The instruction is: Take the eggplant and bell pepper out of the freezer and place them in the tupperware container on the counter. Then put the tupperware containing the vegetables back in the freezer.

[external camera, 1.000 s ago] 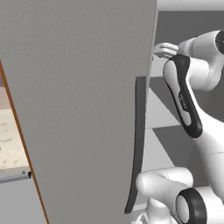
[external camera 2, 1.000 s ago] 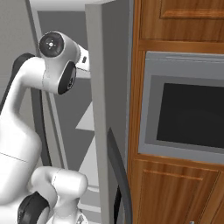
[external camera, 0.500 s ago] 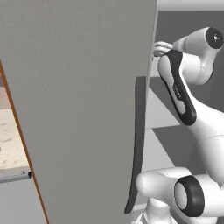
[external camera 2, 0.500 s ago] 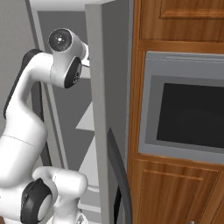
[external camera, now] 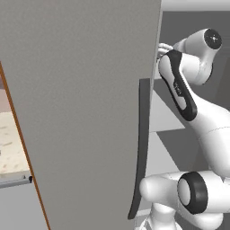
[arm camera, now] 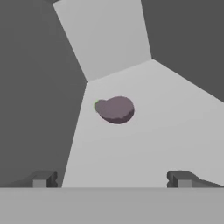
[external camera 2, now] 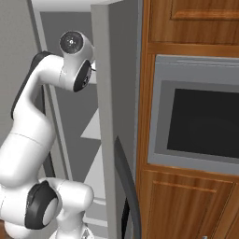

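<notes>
One eggplant (arm camera: 115,109) lies on a pale freezer shelf (arm camera: 166,131), ahead of the wide-open, empty pincer (arm camera: 111,178).

eggplant (arm camera: 115,109) on pale shelf (arm camera: 175,131), apart from end effector (arm camera: 111,179)

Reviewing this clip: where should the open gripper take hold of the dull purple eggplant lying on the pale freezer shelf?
Probably across the dull purple eggplant's plump middle, coming straight ahead along the pale shelf. It lies flat and apart from the walls, green stem end left, ahead of the open gripper's fingertips.
</notes>
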